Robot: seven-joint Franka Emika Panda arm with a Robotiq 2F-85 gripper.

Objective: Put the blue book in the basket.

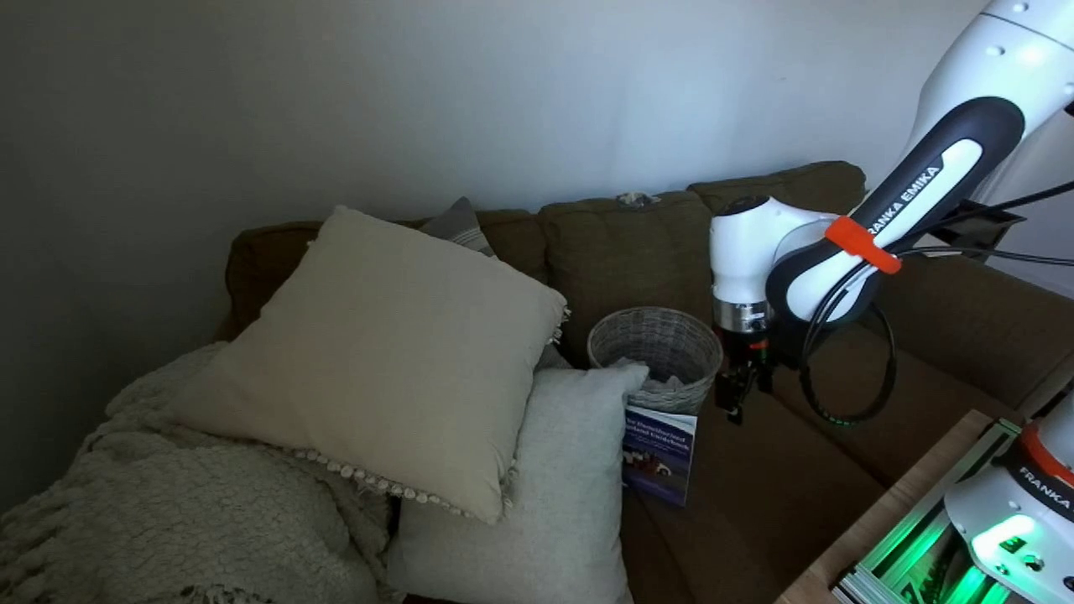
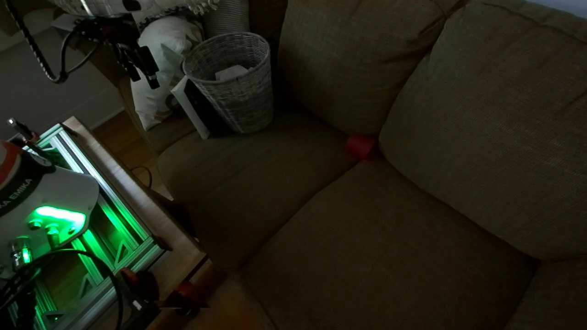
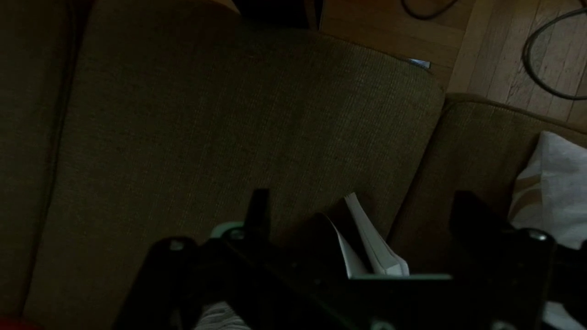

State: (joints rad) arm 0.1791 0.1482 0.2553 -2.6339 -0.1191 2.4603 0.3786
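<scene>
1. One blue book [image 1: 657,453] is stood tilted just outside the basket [image 2: 250,98], apparently propped against it.
2. The gripper [image 3: 363,200] is held empty, spread wide, presumably for straddling the blue book.

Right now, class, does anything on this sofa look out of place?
Yes: a red object I can't identify sits where sofa cushions meet, possibly dropped; the blue book stands tilted beside the basket, not inside.

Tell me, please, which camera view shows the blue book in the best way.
An exterior view: there the blue book turns its printed cover to the camera. Of the remaining views, an exterior view shows mainly its pale page edge beside the basket; the dim wrist view shows page edges from above, partly hidden by the claw.
</scene>
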